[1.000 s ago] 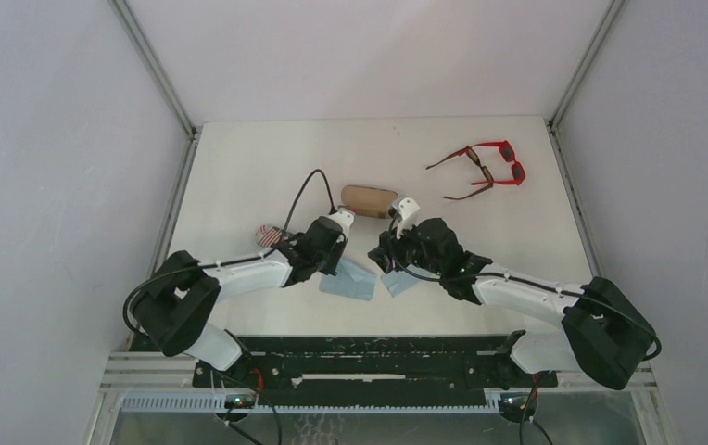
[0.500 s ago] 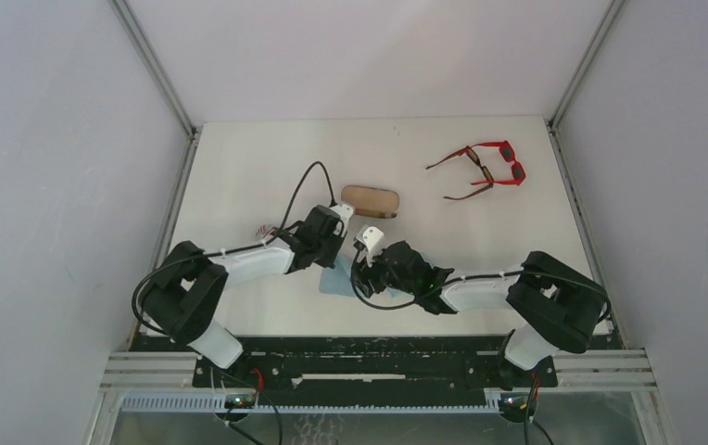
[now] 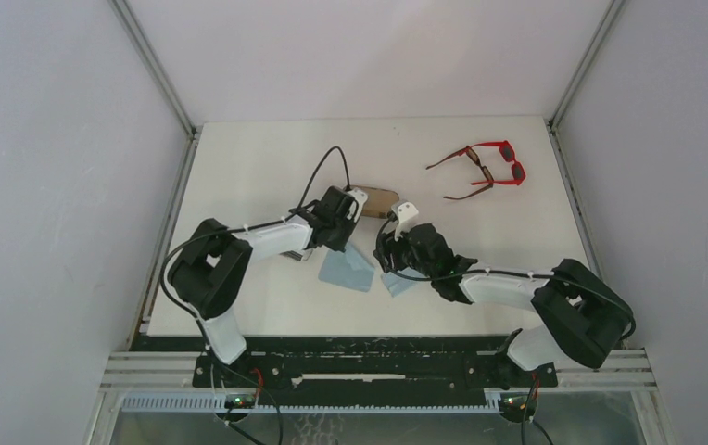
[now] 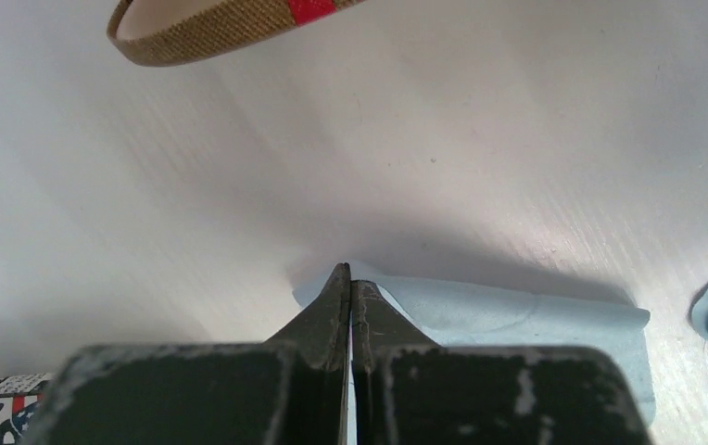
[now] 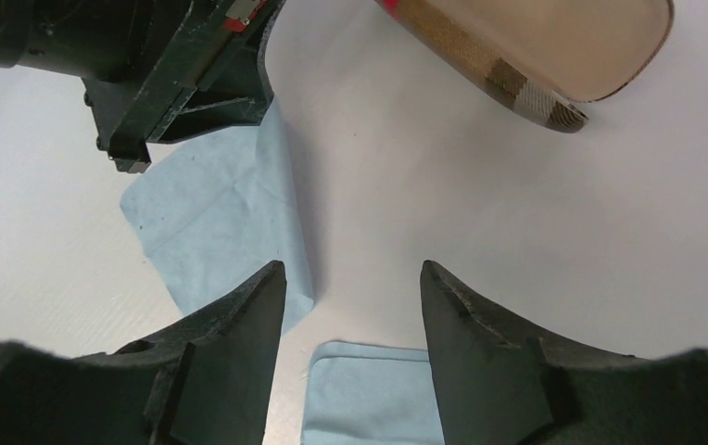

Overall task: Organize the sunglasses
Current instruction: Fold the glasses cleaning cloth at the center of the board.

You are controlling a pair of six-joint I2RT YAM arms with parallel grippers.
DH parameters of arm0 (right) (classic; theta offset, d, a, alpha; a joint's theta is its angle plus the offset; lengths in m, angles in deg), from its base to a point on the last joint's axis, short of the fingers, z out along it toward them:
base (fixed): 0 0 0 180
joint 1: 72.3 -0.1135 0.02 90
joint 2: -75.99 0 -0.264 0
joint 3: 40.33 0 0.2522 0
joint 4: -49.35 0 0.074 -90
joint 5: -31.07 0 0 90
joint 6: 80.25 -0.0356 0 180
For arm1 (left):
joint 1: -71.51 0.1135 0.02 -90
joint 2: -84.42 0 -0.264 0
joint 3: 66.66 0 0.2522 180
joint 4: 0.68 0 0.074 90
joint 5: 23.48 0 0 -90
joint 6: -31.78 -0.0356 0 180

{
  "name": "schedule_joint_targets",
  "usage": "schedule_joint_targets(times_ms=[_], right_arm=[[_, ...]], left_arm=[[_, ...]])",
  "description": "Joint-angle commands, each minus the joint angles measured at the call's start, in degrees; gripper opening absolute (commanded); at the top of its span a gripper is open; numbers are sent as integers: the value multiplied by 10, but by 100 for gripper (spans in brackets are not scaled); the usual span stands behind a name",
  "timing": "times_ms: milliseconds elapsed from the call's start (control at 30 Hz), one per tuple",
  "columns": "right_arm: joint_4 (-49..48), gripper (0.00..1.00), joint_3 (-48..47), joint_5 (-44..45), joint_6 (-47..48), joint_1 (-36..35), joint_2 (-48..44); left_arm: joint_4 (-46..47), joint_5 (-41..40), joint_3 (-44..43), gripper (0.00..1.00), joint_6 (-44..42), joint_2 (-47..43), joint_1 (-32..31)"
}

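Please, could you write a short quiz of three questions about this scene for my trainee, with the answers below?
1. True or false: the right pincer is shut.
2. Where do the sunglasses lie? A: at the far right of the table. B: at the near left edge. C: between the two arms.
3. How many light blue cloths lie on the table?
Key: 1 false, it stands open; 2 A; 3 two.
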Motion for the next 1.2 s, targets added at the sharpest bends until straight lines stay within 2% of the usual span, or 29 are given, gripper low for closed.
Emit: schedule_joint_targets(times_ms=[0,100,300,533,633,833,967,1167], right_arm=[[34,56,-1,-46,-29,20,-35],[53,56,-5,-67,-17,31,-43],[69,56,-8,-82,-15,35,-50],[75,56,-8,-93,-12,35,-54],[81,56,-9,-96,-10,35,-58],[86,55,-8,-101,-8,35,-61],[85,53,-8,-107,-7,35,-62],[91,52,-8,-105,-1,35,-72]], left_arm=[[-19,3,-40,0,-22,15,7],[-23,6,-40,2,-25,22,10],[-17,-5,-23,20,-30,12,18],[-6,8,-4,35,-26,-5,25],[3,25,5,37,-17,-5,25],[10,40,9,32,-2,4,25],[14,41,11,23,-1,8,25],[9,31,15,4,2,-3,25]])
